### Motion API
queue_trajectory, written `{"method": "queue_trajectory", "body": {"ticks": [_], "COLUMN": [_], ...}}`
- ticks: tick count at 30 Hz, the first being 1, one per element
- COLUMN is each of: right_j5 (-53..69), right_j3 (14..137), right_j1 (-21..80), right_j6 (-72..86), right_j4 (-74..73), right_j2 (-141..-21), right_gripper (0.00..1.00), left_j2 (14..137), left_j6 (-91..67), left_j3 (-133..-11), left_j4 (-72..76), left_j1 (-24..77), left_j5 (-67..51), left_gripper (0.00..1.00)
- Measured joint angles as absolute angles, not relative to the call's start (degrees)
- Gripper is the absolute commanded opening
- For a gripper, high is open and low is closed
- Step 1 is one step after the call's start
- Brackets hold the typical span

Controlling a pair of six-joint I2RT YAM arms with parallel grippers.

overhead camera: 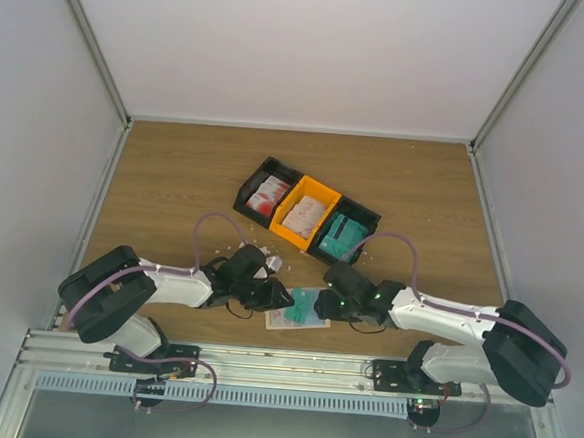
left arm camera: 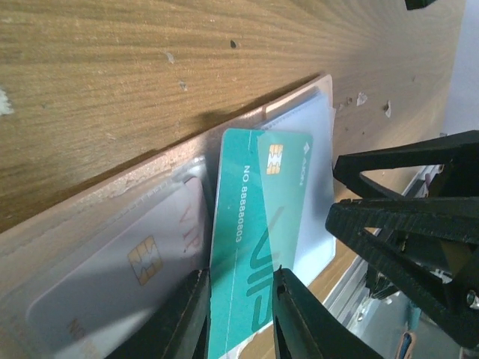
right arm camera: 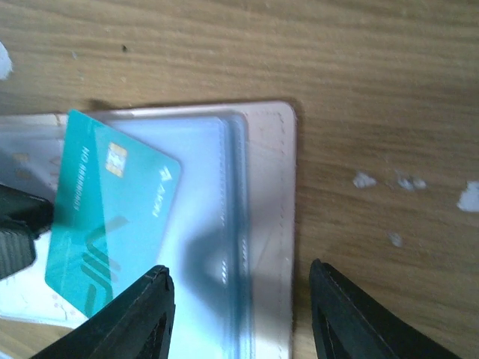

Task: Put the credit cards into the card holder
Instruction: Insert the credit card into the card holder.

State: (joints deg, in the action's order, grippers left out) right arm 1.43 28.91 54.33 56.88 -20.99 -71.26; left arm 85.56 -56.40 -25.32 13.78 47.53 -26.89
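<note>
The card holder (overhead camera: 287,322) lies open near the table's front edge, pale clear pockets up; it also shows in the left wrist view (left arm camera: 112,198) and the right wrist view (right arm camera: 269,187). My left gripper (overhead camera: 284,301) (left arm camera: 239,280) is part open around a teal credit card (left arm camera: 251,224) (right arm camera: 105,209) (overhead camera: 303,302), whose far end lies over the holder's pockets. A pale card with a chip (left arm camera: 142,258) sits in one pocket. My right gripper (overhead camera: 324,303) (right arm camera: 239,271) is open and empty; its jaws straddle the holder's right edge.
A black-and-orange three-bin tray (overhead camera: 304,185) stands behind, with red-blotched cards (overhead camera: 267,195), pinkish cards (overhead camera: 304,215) and teal cards (overhead camera: 343,235) in its bins. White scraps (overhead camera: 255,249) (right arm camera: 364,180) dot the wood. A metal rail (overhead camera: 282,364) runs along the near edge.
</note>
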Motion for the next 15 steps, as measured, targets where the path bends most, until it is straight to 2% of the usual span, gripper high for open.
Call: {"method": "queue_trajectory", "body": {"ticks": [5, 11, 15], "right_j5": [2.24, 5.32, 8.05], "right_j3": [27.73, 25.43, 24.29], "right_j1": [54.33, 54.33, 54.26], "right_j6": [56.93, 56.45, 55.79], "right_j4": [-22.50, -22.13, -19.14], "right_j2": [-69.04, -66.30, -66.76], "right_gripper": [0.50, 0.35, 0.28], "left_j2": [83.31, 81.10, 82.50], "left_j6": [-54.30, -52.62, -51.59], "left_j3": [-25.85, -26.02, -26.46], "left_j4": [9.56, 4.32, 3.64], "left_j1": [47.97, 48.64, 49.06], "left_j5": [-27.03, -26.89, -27.86], "left_gripper": [0.33, 0.22, 0.20]}}
